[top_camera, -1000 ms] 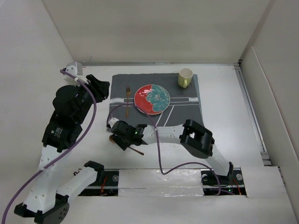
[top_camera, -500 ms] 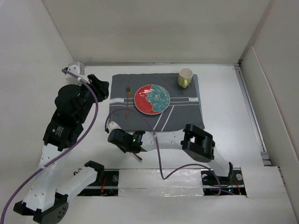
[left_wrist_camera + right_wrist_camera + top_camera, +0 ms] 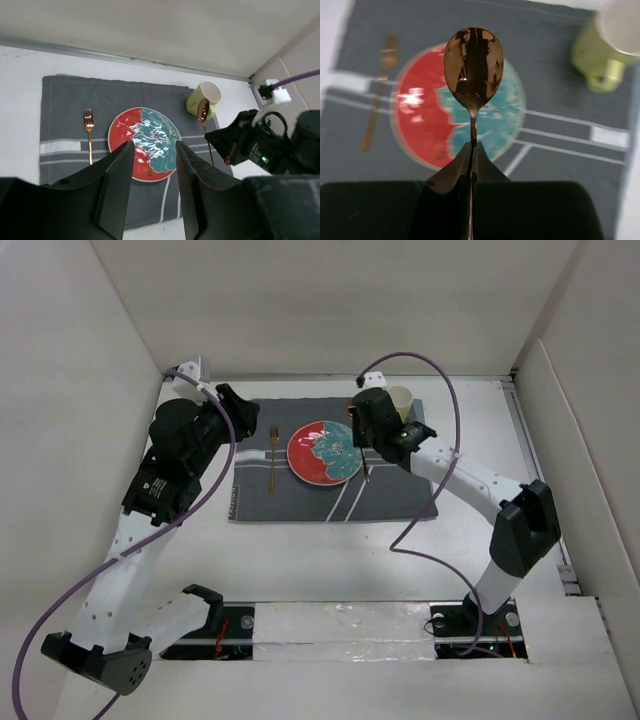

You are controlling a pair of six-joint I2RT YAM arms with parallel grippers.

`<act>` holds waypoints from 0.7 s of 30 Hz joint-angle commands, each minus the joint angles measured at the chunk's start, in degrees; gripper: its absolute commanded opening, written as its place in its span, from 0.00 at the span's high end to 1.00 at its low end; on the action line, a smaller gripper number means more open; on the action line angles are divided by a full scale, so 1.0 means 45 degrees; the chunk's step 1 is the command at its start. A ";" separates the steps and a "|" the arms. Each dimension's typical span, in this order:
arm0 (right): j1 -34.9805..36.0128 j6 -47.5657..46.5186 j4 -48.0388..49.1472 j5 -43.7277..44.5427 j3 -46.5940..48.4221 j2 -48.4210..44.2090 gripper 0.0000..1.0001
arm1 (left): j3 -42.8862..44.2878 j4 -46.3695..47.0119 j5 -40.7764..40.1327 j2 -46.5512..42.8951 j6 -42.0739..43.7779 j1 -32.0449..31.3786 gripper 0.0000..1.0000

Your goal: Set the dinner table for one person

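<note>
On the white dinner table (image 3: 300, 560) lies a dark grey striped placemat (image 3: 395, 495). It carries a red and teal plate (image 3: 325, 452), a copper fork (image 3: 272, 455) left of the plate and a yellow-green mug (image 3: 400, 400) at the back right corner. My right gripper (image 3: 472, 147) is shut on the handle of a copper spoon (image 3: 473, 67), held in the air over the plate's right edge, bowl pointing away from me. The left gripper (image 3: 154, 147) hovers open and empty above the mat's left side.
White side panels (image 3: 110, 330) close in the table at the left, back and right. Purple cables (image 3: 440, 490) trail from both arms. A taped strip (image 3: 340, 625) runs along the near edge between the arm bases.
The right gripper shut on the spoon near the front left of the table, then carried it up and back to the plate's right side. The left arm swung toward the back.
</note>
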 commanded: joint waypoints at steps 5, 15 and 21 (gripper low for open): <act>-0.2220 -0.0567 0.0535 -0.0767 -0.0432 0.1408 1.00 | -0.0019 0.1237 0.1029 0.0439 -0.0097 -0.0048 0.64; -0.3005 -0.0667 -0.0069 -0.0380 0.1658 0.4240 1.00 | -0.1015 0.1219 0.1088 0.0030 -0.0116 -0.0048 0.64; -0.3123 -0.0217 -0.0441 0.0031 0.2498 0.5256 1.00 | -0.1308 0.1042 0.0990 0.0009 -0.0019 -0.0048 0.64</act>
